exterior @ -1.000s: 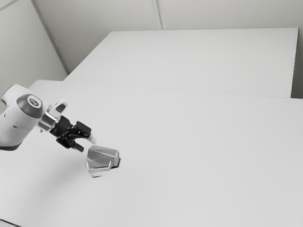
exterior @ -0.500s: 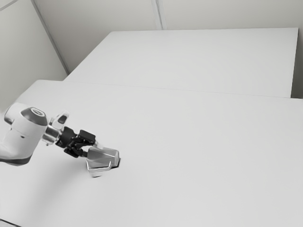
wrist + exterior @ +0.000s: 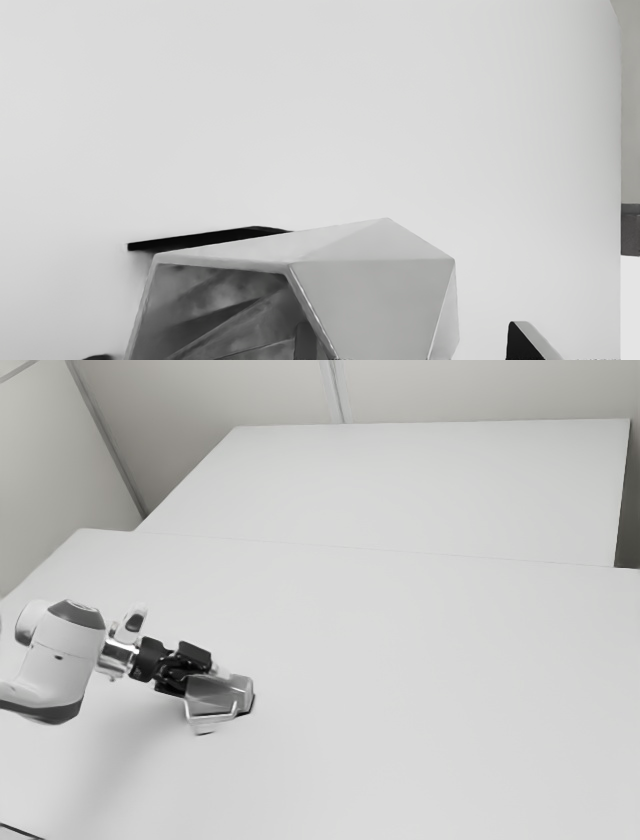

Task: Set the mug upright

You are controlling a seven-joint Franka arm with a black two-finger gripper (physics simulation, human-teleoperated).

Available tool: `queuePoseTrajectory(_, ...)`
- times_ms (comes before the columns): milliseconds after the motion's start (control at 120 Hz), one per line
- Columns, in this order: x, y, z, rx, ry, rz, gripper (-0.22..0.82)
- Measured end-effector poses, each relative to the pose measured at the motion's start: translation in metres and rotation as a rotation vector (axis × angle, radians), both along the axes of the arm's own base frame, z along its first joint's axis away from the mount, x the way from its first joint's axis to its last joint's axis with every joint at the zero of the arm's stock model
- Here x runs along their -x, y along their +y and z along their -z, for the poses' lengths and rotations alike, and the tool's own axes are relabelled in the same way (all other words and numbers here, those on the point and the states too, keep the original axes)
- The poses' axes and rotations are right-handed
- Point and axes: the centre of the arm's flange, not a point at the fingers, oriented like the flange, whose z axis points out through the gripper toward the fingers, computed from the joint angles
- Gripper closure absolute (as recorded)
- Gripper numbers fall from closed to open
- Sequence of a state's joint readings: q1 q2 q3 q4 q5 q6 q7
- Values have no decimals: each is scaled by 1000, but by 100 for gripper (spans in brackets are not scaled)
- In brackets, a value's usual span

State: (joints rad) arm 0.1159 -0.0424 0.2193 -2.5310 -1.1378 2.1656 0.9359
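The grey faceted mug [image 3: 228, 694] lies on its side on the white table in the exterior view, its handle [image 3: 210, 719] on the side nearer that view's bottom edge. My gripper [image 3: 207, 679] is at the mug's end on the exterior view's left, overlapping it there. In the wrist view the mug [image 3: 372, 300] has its dark hollow mouth partly showing. The gripper [image 3: 314, 350] stands open there, with one fingertip [image 3: 530, 342] beyond the mug's closed side and a bit of the other beyond the mouth side. Contact with the mug cannot be made out.
The white table [image 3: 430, 690] spreads around the mug. Another white surface [image 3: 420, 485] lies behind it, with pale walls beyond. A dark cable [image 3: 20, 831] is at the exterior view's lower left corner.
My hand has moved down and toward the exterior view's right, from short of the mug to overlapping its near end. The mug has stayed practically where it was.
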Motion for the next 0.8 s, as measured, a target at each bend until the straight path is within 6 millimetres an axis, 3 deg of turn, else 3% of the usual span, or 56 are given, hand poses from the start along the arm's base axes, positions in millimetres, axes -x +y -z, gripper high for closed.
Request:
queuePoseTrajectory(142,0,-1,-2,8,-28,16,55)
queuePoseTrajectory(367,-3,-8,-14,-1,-83,56,71)
queuePoseTrajectory(567,-8,-15,-29,-13,-135,90,76)
queuePoseTrajectory(800,-29,-34,-54,-46,-194,158,77)
